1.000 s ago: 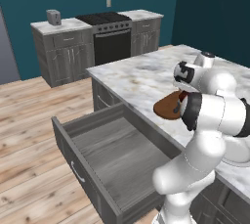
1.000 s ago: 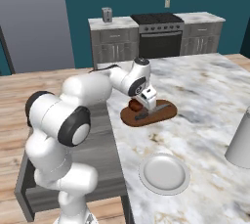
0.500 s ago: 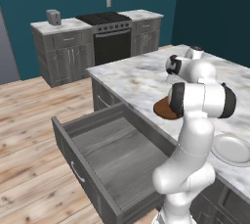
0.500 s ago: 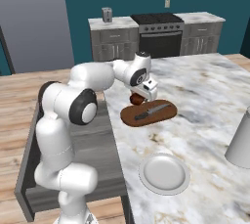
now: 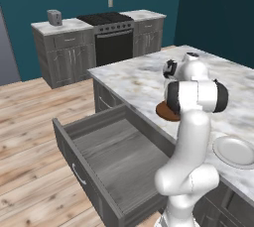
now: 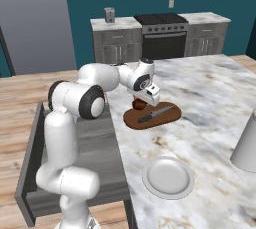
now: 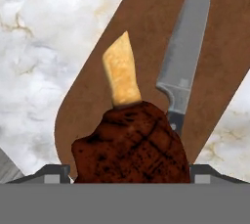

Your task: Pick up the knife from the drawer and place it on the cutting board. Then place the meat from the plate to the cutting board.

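The meat (image 7: pixel 132 145), a dark reddish-brown lump with a pale bone end, lies on the near end of the reddish-brown cutting board (image 7: pixel 219 71). It sits between the wide-apart fingertips of my gripper (image 7: pixel 128 171), which is open. Beside the meat the knife (image 7: pixel 188 56) lies along the board, its blade pointing away. From the right, the gripper (image 6: pixel 148 96) hangs just over the meat (image 6: pixel 139 104) at the left end of the board (image 6: pixel 167 116), with the knife (image 6: pixel 155 115) in the middle. The white plate (image 6: pixel 167 177) is bare. The drawer (image 5: pixel 114 156) stands pulled out.
A tall grey cylinder (image 6: pixel 247 145) stands on the marble counter (image 6: pixel 210 88) at the right edge. The open drawer (image 6: pixel 35 143) juts out beside the robot's base. A stove (image 6: pixel 162 38) and grey cabinets line the far wall.
The arm's elbow has swung up and round while the hand stays over the board's left end. Meat and knife rest where they were half a second ago.
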